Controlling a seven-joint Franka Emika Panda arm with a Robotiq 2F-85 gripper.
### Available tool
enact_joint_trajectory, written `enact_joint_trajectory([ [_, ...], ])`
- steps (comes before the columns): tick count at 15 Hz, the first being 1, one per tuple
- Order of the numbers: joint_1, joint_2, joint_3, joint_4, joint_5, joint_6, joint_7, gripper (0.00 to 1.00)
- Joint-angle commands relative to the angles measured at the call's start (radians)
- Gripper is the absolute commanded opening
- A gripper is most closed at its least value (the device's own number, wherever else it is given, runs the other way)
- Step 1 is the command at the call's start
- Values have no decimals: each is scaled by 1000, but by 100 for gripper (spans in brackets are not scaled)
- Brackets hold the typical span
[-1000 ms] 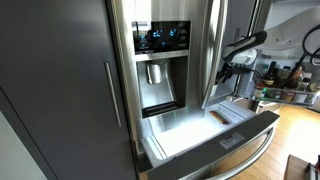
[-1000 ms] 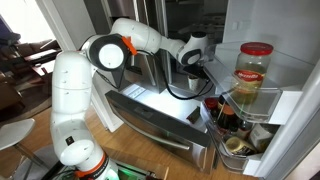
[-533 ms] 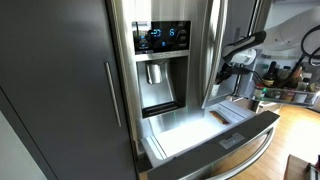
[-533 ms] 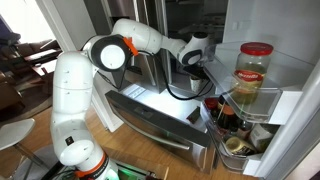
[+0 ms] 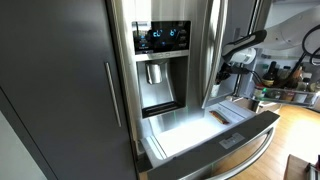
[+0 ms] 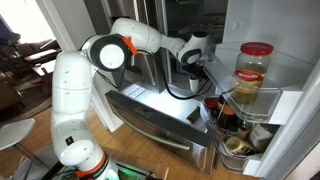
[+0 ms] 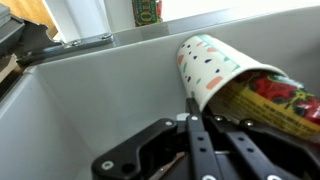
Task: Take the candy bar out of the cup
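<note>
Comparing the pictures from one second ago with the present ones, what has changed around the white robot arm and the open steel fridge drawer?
Little has visibly changed. In both exterior views the white robot arm holds the same pose over the open stainless-steel fridge drawer. The gripper has closed and most likely taken hold of something, with nothing let go. The red-lidded glass jar on the door shelf is also where it was.

An exterior view faces the fridge [image 5: 160,95] front from middle distance, its open drawer [image 5: 195,130] below. An exterior view beside the arm [image 6: 125,45] looks across to that drawer [image 6: 150,105]. The wrist view sits above it [image 7: 90,100], over the gripper [image 7: 191,105].
</note>
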Motion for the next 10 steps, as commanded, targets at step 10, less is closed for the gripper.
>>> enact_joint_trajectory([
  [10,94,-325,-42,-325,-161,-193,-42,1],
])
